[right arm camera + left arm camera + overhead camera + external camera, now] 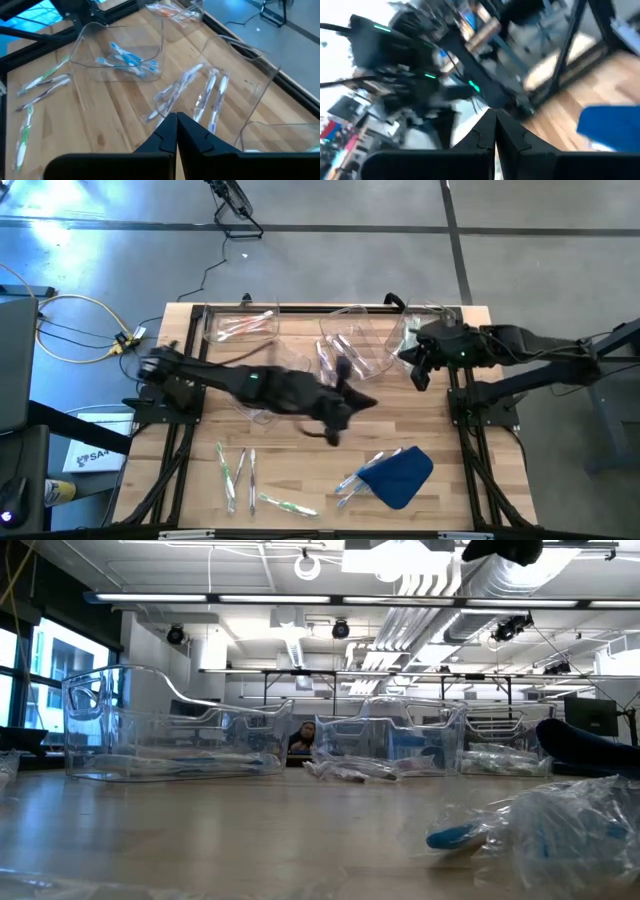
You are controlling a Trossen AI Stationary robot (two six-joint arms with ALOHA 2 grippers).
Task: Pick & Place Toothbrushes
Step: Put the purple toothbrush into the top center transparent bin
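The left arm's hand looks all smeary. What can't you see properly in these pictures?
- Left hand: blurred by motion in the high view; whether it carries a toothbrush cannot be told. In its wrist view the fingers meet at the tips.
- Wrapped brush in the low view: too near the camera, out of focus.
- Blue cloth: covers part of the blue toothbrushes beside it.
- Right hand: shut, nothing between its fingers.

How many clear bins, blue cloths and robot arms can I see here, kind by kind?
Clear bins: 4
Blue cloth: 1
Robot arms: 2, the left arm and the right arm
Total: 7
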